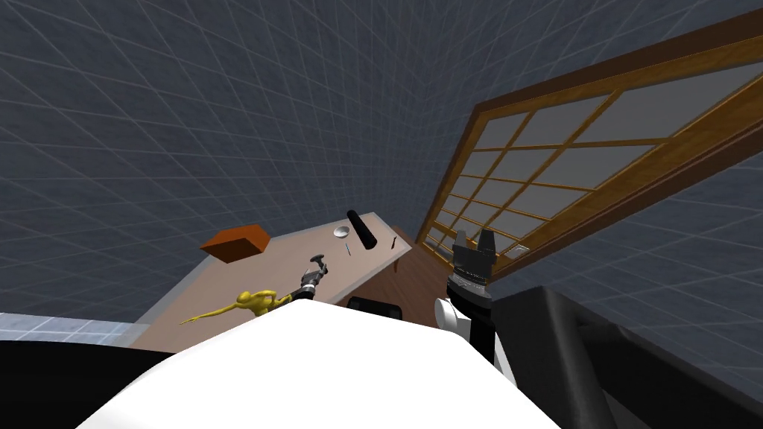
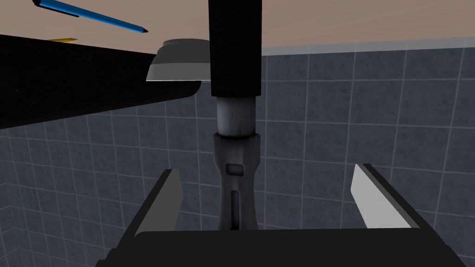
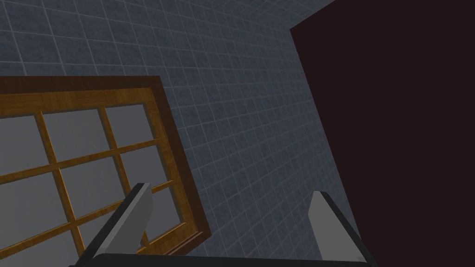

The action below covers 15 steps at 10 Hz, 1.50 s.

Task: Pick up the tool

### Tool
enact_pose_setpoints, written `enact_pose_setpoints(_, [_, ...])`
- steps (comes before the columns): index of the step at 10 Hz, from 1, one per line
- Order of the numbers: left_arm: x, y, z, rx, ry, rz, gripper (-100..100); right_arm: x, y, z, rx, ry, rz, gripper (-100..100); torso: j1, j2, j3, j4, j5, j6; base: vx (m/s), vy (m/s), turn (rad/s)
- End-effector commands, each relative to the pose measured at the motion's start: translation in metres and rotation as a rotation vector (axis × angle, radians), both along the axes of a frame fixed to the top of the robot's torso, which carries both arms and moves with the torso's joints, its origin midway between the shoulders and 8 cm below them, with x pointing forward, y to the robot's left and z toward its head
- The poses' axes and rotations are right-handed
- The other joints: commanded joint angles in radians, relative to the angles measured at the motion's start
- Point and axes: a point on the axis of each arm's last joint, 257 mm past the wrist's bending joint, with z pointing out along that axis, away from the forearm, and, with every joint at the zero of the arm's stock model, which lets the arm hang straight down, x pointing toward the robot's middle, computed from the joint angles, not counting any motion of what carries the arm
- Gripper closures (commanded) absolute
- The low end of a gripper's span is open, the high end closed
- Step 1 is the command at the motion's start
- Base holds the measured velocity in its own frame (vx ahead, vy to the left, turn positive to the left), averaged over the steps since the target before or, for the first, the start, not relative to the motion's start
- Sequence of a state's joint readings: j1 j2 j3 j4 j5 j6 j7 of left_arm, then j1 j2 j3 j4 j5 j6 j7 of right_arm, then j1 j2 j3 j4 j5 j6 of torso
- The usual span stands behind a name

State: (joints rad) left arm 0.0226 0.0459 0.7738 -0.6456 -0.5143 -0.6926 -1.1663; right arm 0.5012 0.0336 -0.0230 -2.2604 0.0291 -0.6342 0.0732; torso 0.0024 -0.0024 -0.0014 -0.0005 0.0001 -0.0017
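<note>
Left tool (image 2: 266, 169) is spread wide around the grey implement (image 2: 235, 181), nothing clamped yet; closing and lifting are left. Right tool (image 3: 232, 190) is spread wide, empty.

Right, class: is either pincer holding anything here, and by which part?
Nothing is held. The tool sits between the open fingers of the left pincer, untouched; the right pincer is open and empty.

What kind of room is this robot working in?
Probably a workroom in a house: dark grey tiled walls, a big wood-framed window, and a table strewn with a tool, a pen and a small bowl.
</note>
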Motion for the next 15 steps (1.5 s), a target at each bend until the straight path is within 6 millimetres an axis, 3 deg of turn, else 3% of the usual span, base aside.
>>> enact_pose_setpoints(1, [0.009,-0.014,-0.004,0.005,0.011,-0.039,-100,0.0,0.0,0.0,0.0,0.0,0.0,0,0.0,0.0,0.0,0.0,0.0,0.0,0.068,0.022,0.168])
enact_pose_setpoints(2, [0.01,-0.014,-0.004,0.006,0.011,-0.04,-100,0.0,0.0,0.0,0.0,0.0,0.0,0,0.0,0.0,0.0,0.0,0.0,0.001,0.031,0.007,0.018])
enact_pose_setpoints(7, [0.043,-0.068,0.003,0.001,-0.006,-0.143,-100,0.0,0.0,0.0,0.0,0.0,0.0,0,0.0,0.001,0.0,0.0,0.0,0.001,0.063,0.021,0.275])
enact_pose_setpoints(10, [0.043,-0.073,-0.001,0.014,0.01,-0.168,-100,0.0,0.0,0.0,0.0,0.0,0.0,0,0.0,0.002,0.001,0.0,0.0,0.001,0.035,0.01,0.035])
enact_pose_setpoints(11, [0.043,-0.073,-0.001,0.014,0.011,-0.17,100,0.0,0.0,0.0,0.0,0.0,0.0,0,-0.001,0.004,0.002,0.001,0.0,0.001,0.0,0.0,0.0])
enact_pose_setpoints(15, [0.044,-0.073,0.0,0.014,0.01,-0.17,100,0.0,0.0,0.0,0.0,0.0,0.0,0,0.0,0.005,0.002,0.001,0.0,0.001,0.0,0.0,0.0])
